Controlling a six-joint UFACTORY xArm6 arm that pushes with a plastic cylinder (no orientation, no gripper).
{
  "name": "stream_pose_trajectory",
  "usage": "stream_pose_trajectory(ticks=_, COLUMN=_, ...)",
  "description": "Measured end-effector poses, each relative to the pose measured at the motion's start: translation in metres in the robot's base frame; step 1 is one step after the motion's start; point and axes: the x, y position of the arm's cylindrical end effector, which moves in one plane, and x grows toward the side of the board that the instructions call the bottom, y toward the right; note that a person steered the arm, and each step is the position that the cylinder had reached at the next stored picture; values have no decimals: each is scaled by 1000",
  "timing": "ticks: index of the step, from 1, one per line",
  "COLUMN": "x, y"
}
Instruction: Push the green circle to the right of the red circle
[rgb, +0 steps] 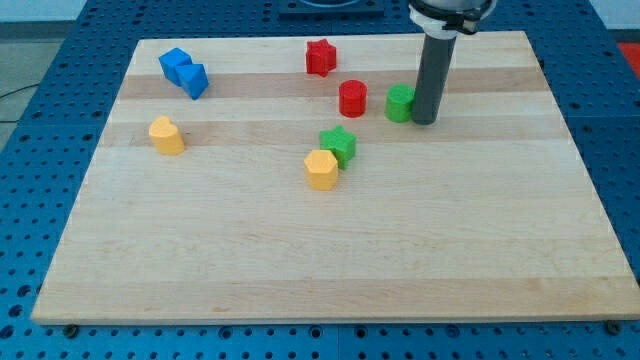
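Green circle, a small green round plastic block (400, 103), sits toward the view's top on the pale wooden table (330, 260), just to the view's right of the red circle, a red round plastic block (352, 98), with a narrow gap between them.

Eight blocks lie on the table: two green, two red, two yellow and two blue. Nearest the view's bottom is a yellow hexagon-like block (321, 169), touching a green star-shaped block (339, 145) just above it and to the right. A second yellow block (166, 135), rounded with a pointed top, stands well apart toward the view's left. Farther up come the red and green circles, then two separate blue blocks (184, 72), a cube and a triangular one, at the upper left, and a red star-shaped block (320, 57) near the top edge.

No hand shows, so there is nothing open or closed and nothing held: the arm ends in a straight dark rod, upright, coming down from the view's top. My tip (424, 121) rests on the table right against the green circle's right side.
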Motion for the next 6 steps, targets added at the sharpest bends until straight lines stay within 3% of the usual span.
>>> stream_pose_trajectory(ticks=6, x=0, y=-26)
